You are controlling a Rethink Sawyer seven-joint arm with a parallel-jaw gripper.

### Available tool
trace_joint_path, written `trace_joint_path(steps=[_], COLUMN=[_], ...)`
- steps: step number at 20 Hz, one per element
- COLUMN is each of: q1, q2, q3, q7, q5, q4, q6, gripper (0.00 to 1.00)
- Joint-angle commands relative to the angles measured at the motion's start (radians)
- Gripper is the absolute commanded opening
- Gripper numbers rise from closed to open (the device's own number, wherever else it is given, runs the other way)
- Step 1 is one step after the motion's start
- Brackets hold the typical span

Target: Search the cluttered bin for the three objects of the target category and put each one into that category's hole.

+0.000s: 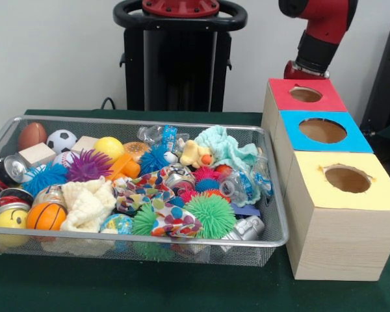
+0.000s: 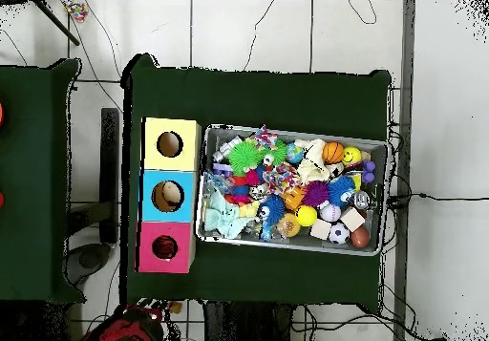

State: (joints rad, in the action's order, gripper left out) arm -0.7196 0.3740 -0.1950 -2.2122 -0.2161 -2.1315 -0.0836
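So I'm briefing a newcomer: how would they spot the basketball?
Start at the wire mesh bin and go to its front corner farthest from the boxes. The small basketball sits there beside a yellow smiley ball, the only orange ball with black seams.

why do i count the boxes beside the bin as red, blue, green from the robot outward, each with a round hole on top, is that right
Not quite: the third box is yellow, not green. The front view shows the red box farthest back, then the blue box, then the yellow box nearest the camera, each with a round hole on top, all beside the wire bin.
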Motion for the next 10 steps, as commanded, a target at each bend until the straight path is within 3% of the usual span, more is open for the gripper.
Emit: trace_joint_path(steps=[1,10], q1=[0.066,0.15], q2=[-0.004,0.046], q3=[0.057,0.094], q7=[-0.045,-0.043], q5=[0.022,0.116], q4=[0.153,0.098], q6=[0.078,0.057], gripper=[1.0,1.0])
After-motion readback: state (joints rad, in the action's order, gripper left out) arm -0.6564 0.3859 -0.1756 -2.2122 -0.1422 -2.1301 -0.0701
